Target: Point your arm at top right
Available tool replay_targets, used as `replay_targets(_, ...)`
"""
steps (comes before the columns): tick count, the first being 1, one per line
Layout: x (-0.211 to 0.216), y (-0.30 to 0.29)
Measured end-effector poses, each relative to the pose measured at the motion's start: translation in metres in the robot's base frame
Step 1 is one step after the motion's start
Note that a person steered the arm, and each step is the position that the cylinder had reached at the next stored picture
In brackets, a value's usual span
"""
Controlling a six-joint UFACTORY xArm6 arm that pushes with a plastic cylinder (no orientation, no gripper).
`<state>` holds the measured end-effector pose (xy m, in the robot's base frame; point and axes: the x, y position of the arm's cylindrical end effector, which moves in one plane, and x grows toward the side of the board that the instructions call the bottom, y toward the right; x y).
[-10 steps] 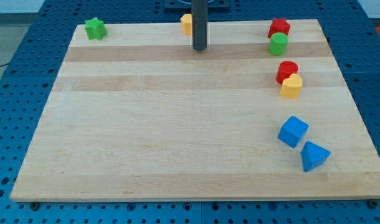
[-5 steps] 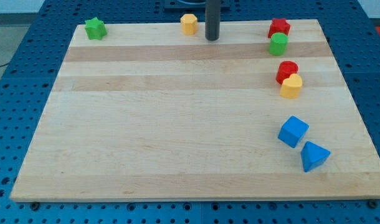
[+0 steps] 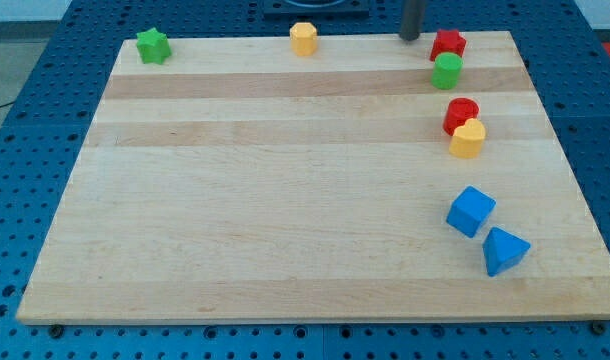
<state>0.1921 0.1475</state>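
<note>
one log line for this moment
my tip at board's top edge | just left of red star block | apart | green cylinder block below star

You are looking at a robotics lab bench: a wooden board (image 3: 285, 200) lies on a blue perforated mounting table (image 3: 45, 120).

Bright, even light covers the whole frame, with no glare on the pale wooden counter (image 3: 285, 200). Shadows are faint and short, hugging each block's base. Focus is sharp throughout, and the edges show no obvious distortion.
</note>
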Motion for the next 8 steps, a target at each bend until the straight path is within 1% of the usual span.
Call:
replay_targets(1, 0.000, 0.017)
replay_targets(3, -0.001, 0.098)
replay_targets(8, 0.015, 0.105)
